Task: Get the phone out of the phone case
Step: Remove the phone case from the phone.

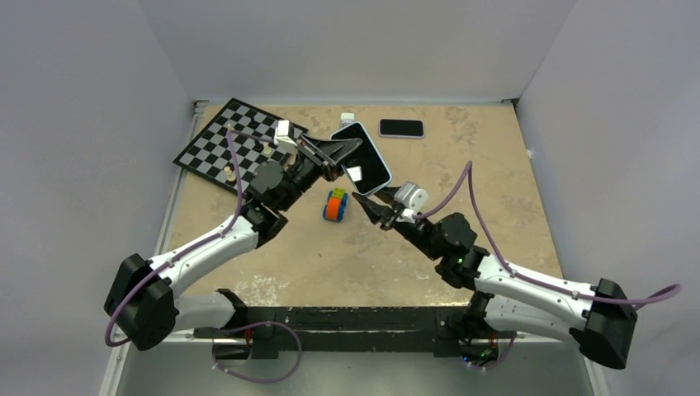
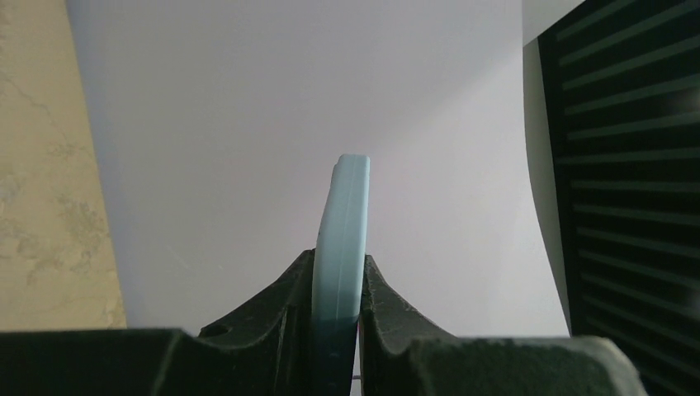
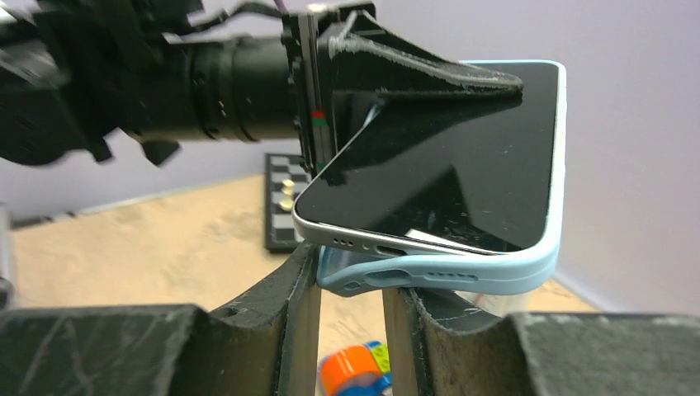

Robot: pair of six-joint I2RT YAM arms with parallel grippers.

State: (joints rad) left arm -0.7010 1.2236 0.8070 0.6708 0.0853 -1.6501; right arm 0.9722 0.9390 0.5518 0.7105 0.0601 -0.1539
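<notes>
A black-screened phone [image 1: 369, 158] in a light blue case is held tilted above the table. My left gripper [image 1: 350, 149] is shut on its edge; in the left wrist view the case [image 2: 342, 235] stands edge-on between the fingers [image 2: 285, 305]. In the right wrist view one left finger [image 3: 413, 74] lies across the phone's screen [image 3: 470, 165]. The phone's bottom left corner stands lifted out of the case [image 3: 462, 272]. My right gripper [image 1: 364, 201] [image 3: 351, 268] is shut on the case's bottom edge.
A second black phone [image 1: 401, 128] lies flat at the back. A chessboard [image 1: 215, 144] with a few pieces lies at the back left. A colourful toy [image 1: 334, 205] sits under the held phone and also shows in the right wrist view [image 3: 355, 371].
</notes>
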